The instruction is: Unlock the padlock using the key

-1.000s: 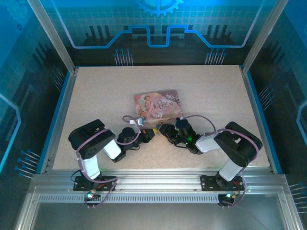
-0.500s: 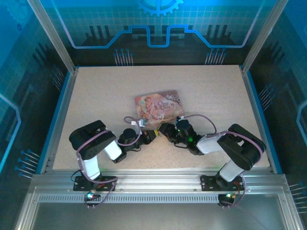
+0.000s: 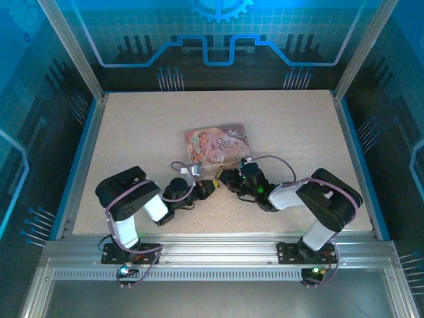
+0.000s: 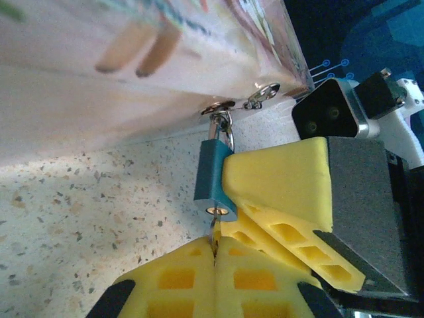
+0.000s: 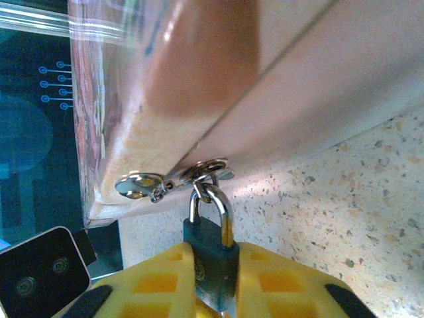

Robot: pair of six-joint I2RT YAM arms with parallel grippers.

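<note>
**Padlock (image 4: 213, 173) and key (image 4: 214, 230) at the tin (image 3: 215, 144).** The tin lies flat near the middle of the counter (image 3: 132, 132). The padlock's shackle (image 5: 212, 199) passes through a small ring on the tin's near edge, and its body points away from the tin, just above the counter. The right claw (image 5: 213, 255) is narrowed onto the padlock body, with one yellow pad on each side. The left claw (image 4: 214, 246) has its pads pressed together on the key. The key's thin silvery shaft runs from the pad seam into the keyhole in the padlock's end face. The top view shows both claws meeting at the tin's near edge.
</note>
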